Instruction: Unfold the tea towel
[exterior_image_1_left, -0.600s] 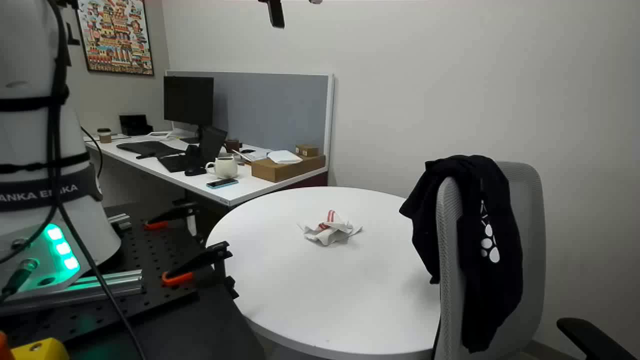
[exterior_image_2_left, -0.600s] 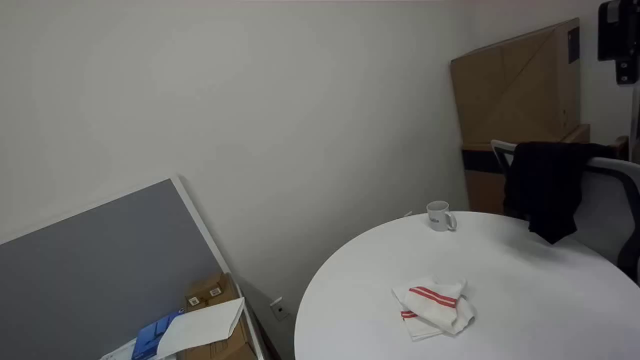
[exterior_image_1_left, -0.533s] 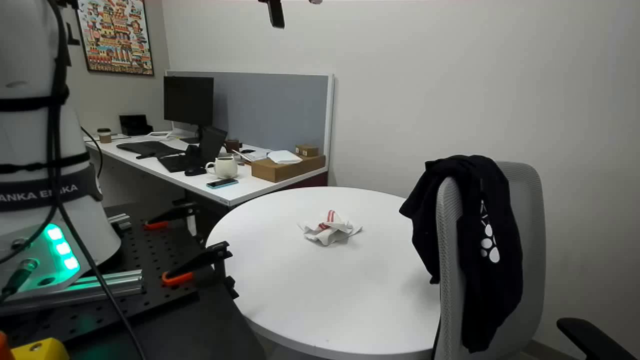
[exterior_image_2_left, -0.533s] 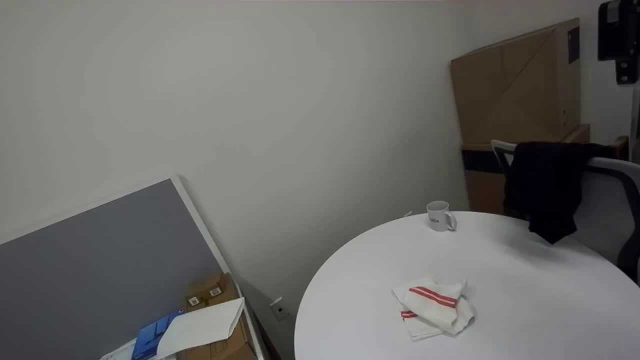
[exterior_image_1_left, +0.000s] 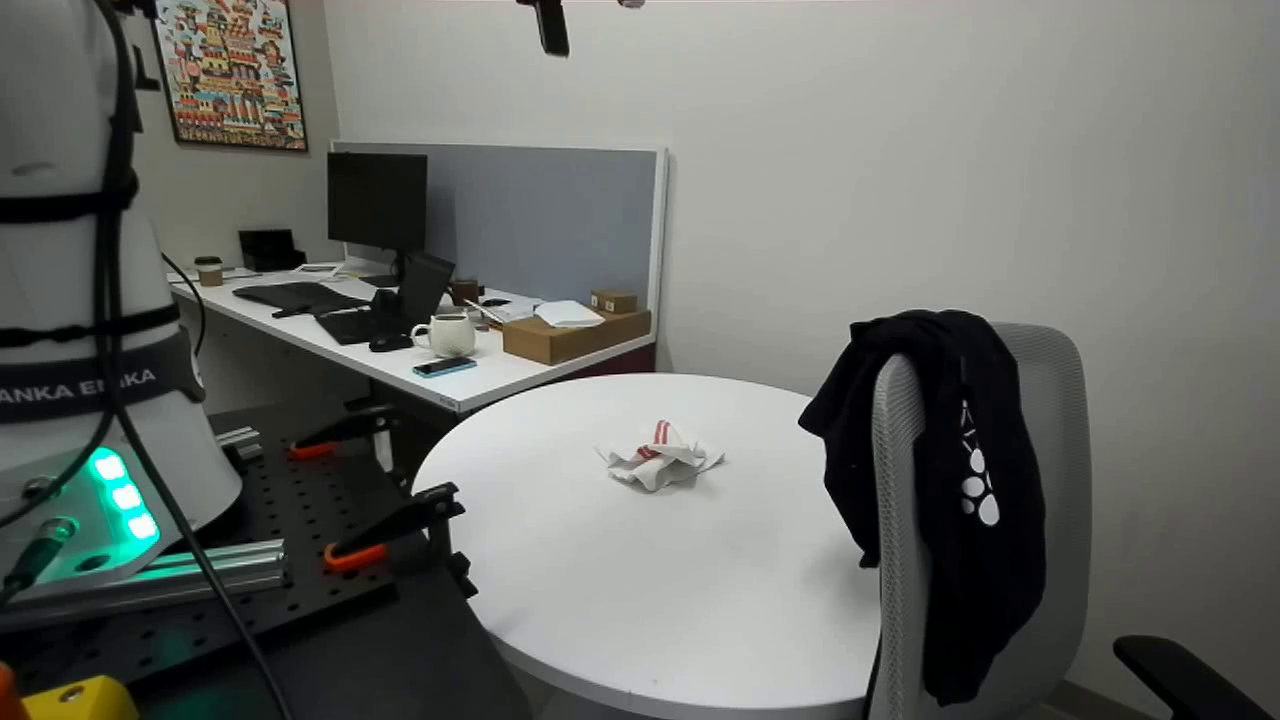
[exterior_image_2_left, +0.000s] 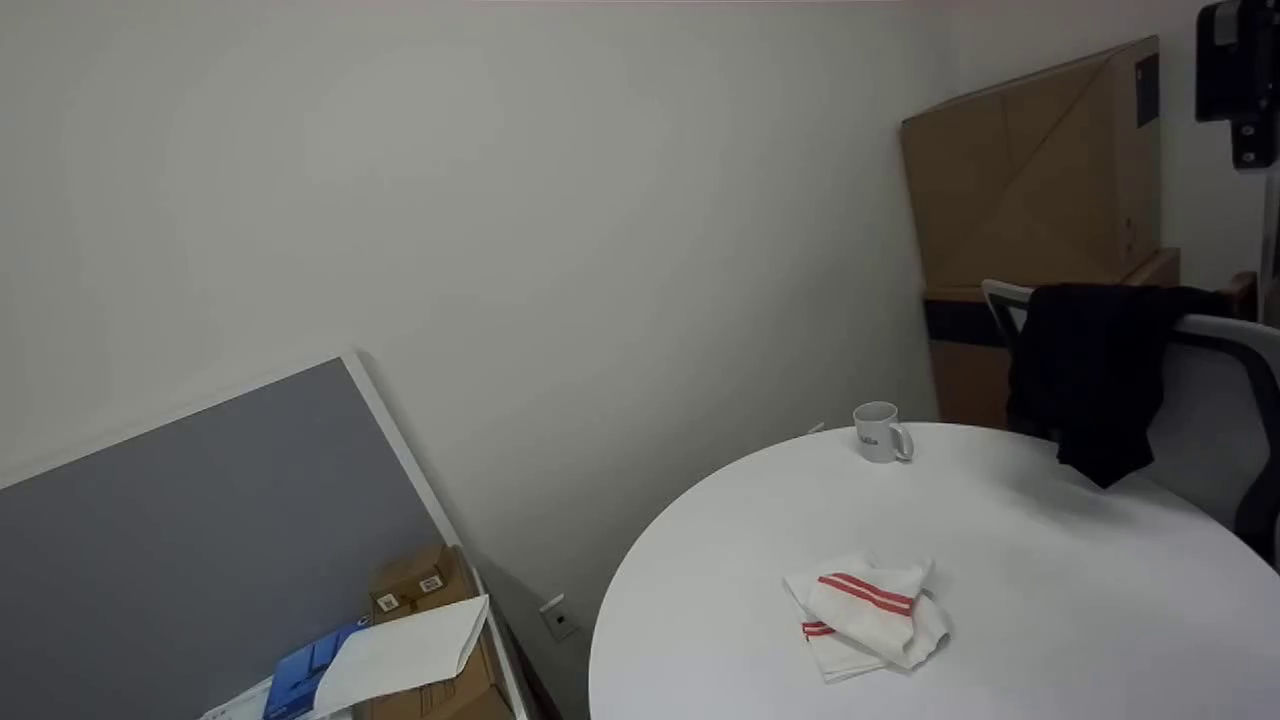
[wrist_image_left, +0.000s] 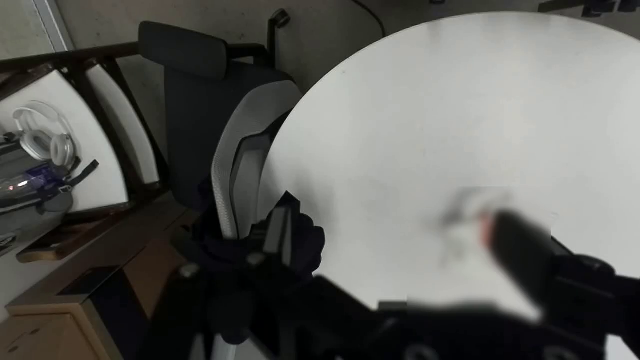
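Towel (exterior_image_2_left: 862, 622) bundled: layers are our big risk

Towel lies abt. mid desk (exterior_image_2_left: 740, 640), well in from the edges we see, folded & rumpled. Our hand (wrist_image_left: 387, 224) hangs high above the desk, fingers (wrist_image_left: 520, 252) spread wide, nothing held.

If we pinch 2+ layers, the whole bundle prob. lifts & nothing unfolds. Towel looks thin & low, so the fingers may skid or press the desk. In the wrist view a blurry finger part-hides it, so our aim could be off. A long drag to the far edge might knock the mug (exterior_image_2_left: 873, 438) seen in an exterior view; toward the edge by the chair (exterior_image_1_left: 1062, 450), the garment (exterior_image_1_left: 940, 450) could snag.

Writing: arm (exterior_image_1_left: 50, 265) reads "ANKA E?IKA", start cut off, cable (exterior_image_1_left: 110, 380) over one letter; prob. Franka Emika. Mug's print: too small. Box (exterior_image_2_left: 408, 572) beyond the desk edge has white labels (exterior_image_2_left: 431, 583), can't read. Ditto poster (exterior_image_1_left: 235, 75) lettering.
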